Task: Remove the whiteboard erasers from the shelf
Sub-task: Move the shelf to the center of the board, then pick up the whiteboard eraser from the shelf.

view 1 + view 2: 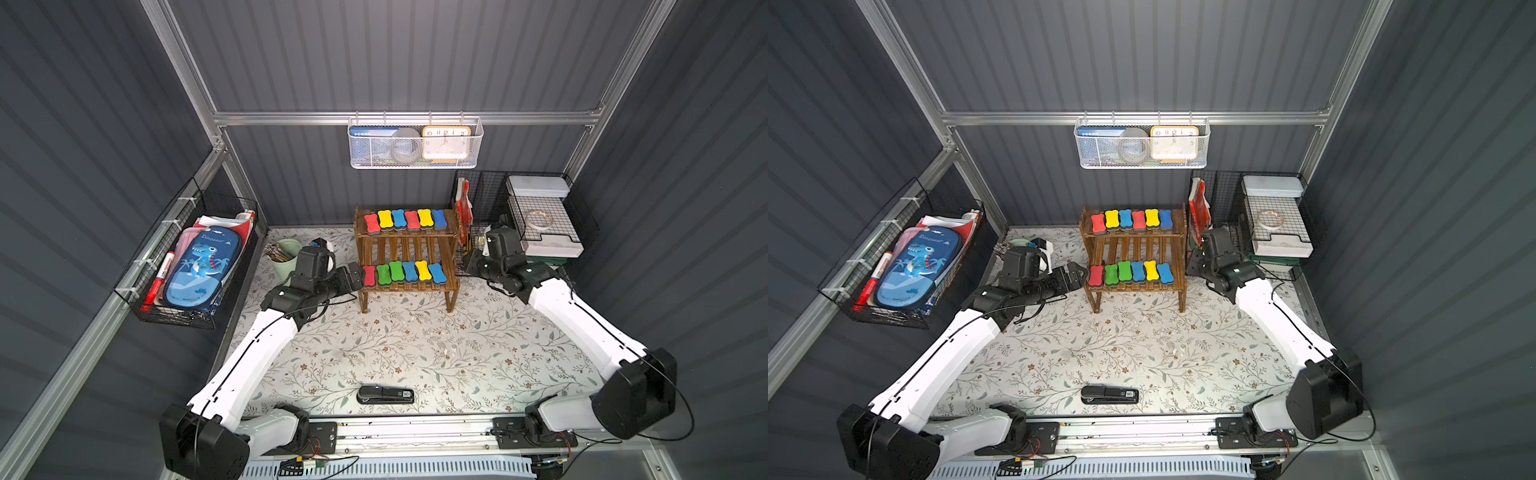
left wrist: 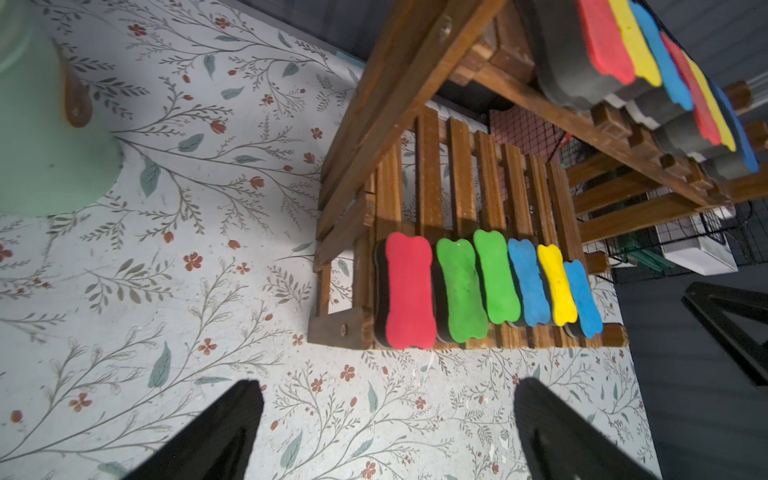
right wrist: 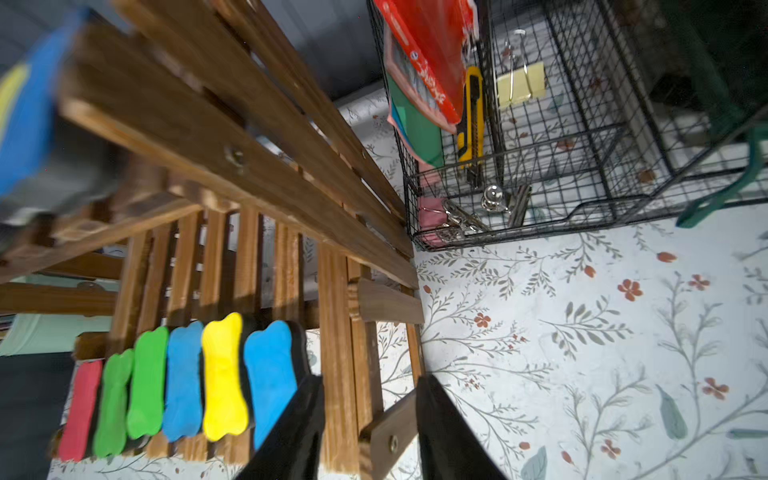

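The shelf (image 1: 405, 249) (image 1: 1133, 249) is a two-tier rack of brown slats at the back middle. Several whiteboard erasers line its upper tier (image 1: 405, 219), and several more its lower tier. My left gripper (image 1: 353, 276) (image 2: 388, 382) stands open just left of the lower tier, level with the red eraser (image 1: 369, 275) (image 2: 409, 291) at that end, with nothing between its fingers. My right gripper (image 1: 467, 265) (image 3: 370, 379) is at the shelf's right end. Its jaws are apart, the wooden end slat (image 3: 336, 332) shows between them, and the end blue eraser (image 3: 270, 374) lies beside one finger.
A black stapler (image 1: 385, 395) lies near the front edge. A green cup (image 1: 286, 257) of pencils stands behind the left arm. A black wire-grid organizer (image 1: 540, 216) sits close behind the right gripper. A white mesh basket (image 1: 415, 143) hangs above, and a wire basket (image 1: 199, 266) hangs on the left wall.
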Tool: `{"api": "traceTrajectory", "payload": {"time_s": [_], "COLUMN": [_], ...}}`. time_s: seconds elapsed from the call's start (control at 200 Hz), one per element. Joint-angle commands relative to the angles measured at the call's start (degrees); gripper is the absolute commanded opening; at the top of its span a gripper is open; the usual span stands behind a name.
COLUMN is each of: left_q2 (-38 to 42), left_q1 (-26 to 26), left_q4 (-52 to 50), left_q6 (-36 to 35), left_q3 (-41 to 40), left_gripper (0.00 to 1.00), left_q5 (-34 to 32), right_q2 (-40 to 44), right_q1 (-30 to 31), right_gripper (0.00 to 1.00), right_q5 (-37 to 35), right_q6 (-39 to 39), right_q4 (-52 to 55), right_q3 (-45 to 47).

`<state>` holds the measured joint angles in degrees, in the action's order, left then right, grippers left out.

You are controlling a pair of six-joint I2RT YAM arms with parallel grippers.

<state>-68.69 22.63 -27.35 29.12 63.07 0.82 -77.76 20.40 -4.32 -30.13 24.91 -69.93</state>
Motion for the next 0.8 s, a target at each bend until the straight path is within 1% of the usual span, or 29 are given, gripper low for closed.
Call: {"api": "traceTrajectory", "payload": {"time_s": [0.0, 0.07, 0.14, 0.24, 0.34, 0.52, 0.63, 0.795], "left_q2": [-1.2, -2.6, -3.7, -4.5, -4.7, -4.9, -4.2, -3.1], "left_q1": [4.1, 7.1, 8.1, 8.1, 8.1, 8.1, 8.1, 8.1], "left_q4": [3.2, 3.4, 3.5, 3.1, 2.4, 1.0, 1.0, 0.9], "left_q6": [-4.1, -6.0, -7.0, -8.0, -8.9, -8.4, -8.3, -8.2], "left_q3": [-0.3, 0.1, 0.3, 0.0, -0.2, 0.1, 0.4, 0.3], "left_gripper": [0.99, 0.99, 0.99, 0.99, 0.99, 0.99, 0.99, 0.99], "left_q5": [0.5, -1.1, -0.9, -2.0, -2.5, -2.2, -2.1, -2.3], "right_q2": [4.1, 4.2, 2.0, -4.4, -11.7, -25.4, -31.3, -35.3], "right_q1": [1.5, 2.7, 4.0, 5.2, 5.3, 5.3, 5.3, 5.4], "right_gripper": [0.45, 0.48, 0.49, 0.50, 0.52, 0.52, 0.51, 0.50], "right_q5": [-0.5, 0.1, 1.1, 1.3, 0.8, -0.5, -2.9, -3.7], "right_q6": [1.6, 2.9, 4.3, 6.1, 7.5, 9.8, 10.7, 11.3], "right_q4": [0.8, 3.7, 5.4, 8.7, 11.3, 19.0, 23.1, 24.8], "right_q3": [-1.0, -5.4, -11.4, -21.5, -31.2, -48.7, -55.6, -59.4]}}
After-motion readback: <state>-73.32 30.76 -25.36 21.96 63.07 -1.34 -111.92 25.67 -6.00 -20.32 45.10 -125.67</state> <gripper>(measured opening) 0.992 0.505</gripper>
